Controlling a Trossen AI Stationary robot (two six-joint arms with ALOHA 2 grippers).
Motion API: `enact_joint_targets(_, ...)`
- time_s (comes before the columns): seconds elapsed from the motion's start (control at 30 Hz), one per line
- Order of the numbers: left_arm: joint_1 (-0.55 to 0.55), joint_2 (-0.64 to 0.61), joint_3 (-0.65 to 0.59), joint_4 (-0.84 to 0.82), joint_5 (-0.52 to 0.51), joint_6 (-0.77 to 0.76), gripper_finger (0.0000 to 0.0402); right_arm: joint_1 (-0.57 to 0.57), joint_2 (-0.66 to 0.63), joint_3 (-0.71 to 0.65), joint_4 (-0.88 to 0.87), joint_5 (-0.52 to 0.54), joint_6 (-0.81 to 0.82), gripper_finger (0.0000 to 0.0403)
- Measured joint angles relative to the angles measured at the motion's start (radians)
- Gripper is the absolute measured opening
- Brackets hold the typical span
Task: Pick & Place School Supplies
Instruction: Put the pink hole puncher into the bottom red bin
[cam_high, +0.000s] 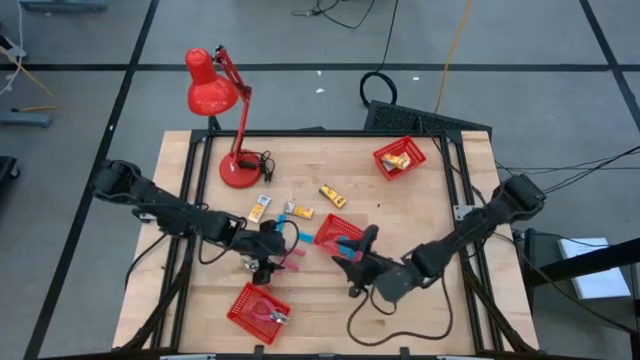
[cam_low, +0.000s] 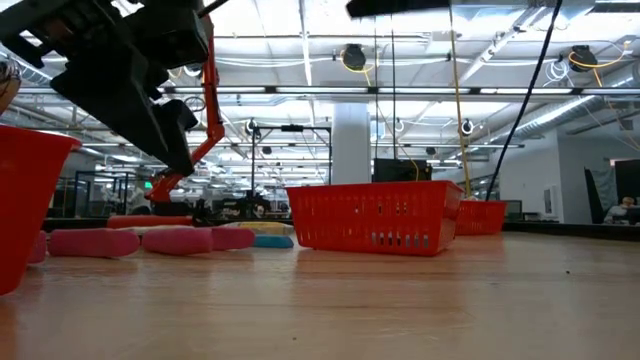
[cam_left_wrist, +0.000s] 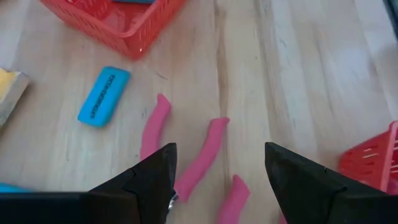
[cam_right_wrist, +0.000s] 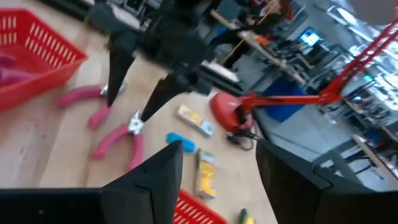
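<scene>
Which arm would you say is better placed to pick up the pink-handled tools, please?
Left, probably: its hand hangs open directly above the pink-handled tools, while the right hand sits beside the middle basket.

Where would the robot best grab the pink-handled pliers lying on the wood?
Probably from above, across one pink handle of the pink-handled pliers. They lie flat, handles splayed with bare wood between, so the left gripper's open fingers could straddle one.
</scene>
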Motion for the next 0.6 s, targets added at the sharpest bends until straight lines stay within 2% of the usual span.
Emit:
enact_joint_targets(0.27,0.077,0.092,0.019,-0.007,0.003,0.051,0.0248,0.040,-0.030,0.000,-0.007,0.091,-0.022,0.0194)
enact_joint_targets(0.6,0.127,0.258,0.129,-0.071,0.022,0.129,0.0248,0.054,-0.030,0.000,-0.040,0.119,0.017,0.0194)
